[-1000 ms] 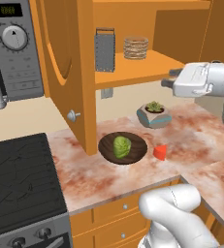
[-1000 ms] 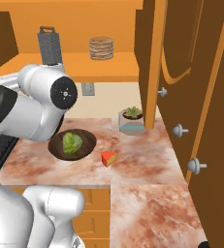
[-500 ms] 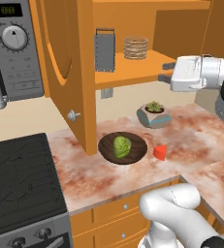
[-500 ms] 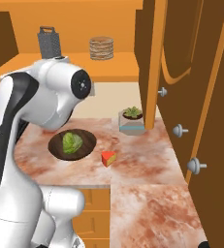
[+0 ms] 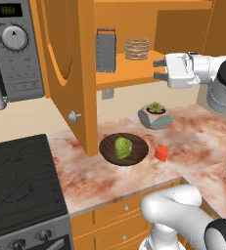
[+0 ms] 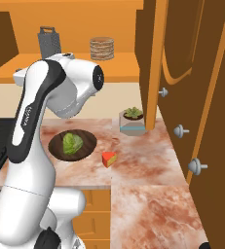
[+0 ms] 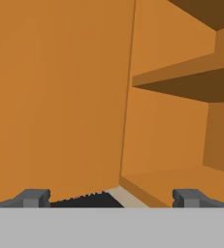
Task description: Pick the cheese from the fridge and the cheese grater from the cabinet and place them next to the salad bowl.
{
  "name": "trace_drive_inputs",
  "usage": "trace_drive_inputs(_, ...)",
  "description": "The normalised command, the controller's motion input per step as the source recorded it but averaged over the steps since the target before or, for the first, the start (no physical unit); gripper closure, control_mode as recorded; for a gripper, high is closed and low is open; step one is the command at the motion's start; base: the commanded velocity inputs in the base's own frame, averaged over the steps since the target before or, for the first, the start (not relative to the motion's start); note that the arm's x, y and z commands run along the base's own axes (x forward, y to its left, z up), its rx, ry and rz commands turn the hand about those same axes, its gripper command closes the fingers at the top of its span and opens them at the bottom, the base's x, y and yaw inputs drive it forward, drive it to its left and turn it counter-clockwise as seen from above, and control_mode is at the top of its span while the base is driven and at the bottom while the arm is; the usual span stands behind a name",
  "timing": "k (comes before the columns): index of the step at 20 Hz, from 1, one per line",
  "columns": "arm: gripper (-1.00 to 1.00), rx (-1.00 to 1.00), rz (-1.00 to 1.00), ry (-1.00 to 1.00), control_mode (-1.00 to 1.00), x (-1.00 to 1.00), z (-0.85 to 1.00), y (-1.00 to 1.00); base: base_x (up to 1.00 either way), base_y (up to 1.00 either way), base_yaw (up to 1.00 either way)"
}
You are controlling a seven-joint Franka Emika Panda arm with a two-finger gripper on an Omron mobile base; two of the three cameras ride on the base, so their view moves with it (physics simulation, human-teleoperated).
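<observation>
The tool (image 5: 157, 69) hangs wide open and empty, level with the cabinet (image 5: 134, 73) shelf's front edge and pointed into the cupboard. The grater (image 5: 105, 50) stands upright on that shelf, well to the tool's left, with a stack of flat, round pieces between them. Below, on the surface (image 5: 109, 171), the cheese (image 5: 161, 153) lies just beside the bowl (image 5: 124, 149); a potted succulent (image 5: 155, 114) sits behind.
</observation>
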Motion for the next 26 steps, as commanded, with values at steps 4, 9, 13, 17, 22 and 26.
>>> trace_drive_inputs(4, -1.00, 0.00, 0.12, 0.00, -1.00, 0.23, 0.00, 0.12, 0.00, 0.00, 0.00)
trace_drive_inputs(9, -1.00, 0.00, 0.02, 0.00, -1.00, 0.26, 0.00, 0.07, 0.00, 0.00, 0.00)
trace_drive_inputs(13, -1.00, 0.00, 0.00, 0.00, -1.00, 0.25, 0.00, 0.09, 0.00, 0.00, 0.00)
trace_drive_inputs(17, -1.00, 0.00, 0.00, -0.01, -1.00, 0.16, 0.01, 0.09, 0.00, 0.00, 0.00)
trace_drive_inputs(22, -1.00, 0.00, 0.00, -0.01, -1.00, 0.13, 0.10, 0.03, 0.00, 0.00, 0.00)
trace_drive_inputs(26, -1.00, 0.00, 0.00, 0.00, -1.00, 0.16, 0.15, 0.00, 0.00, 0.00, 0.00)
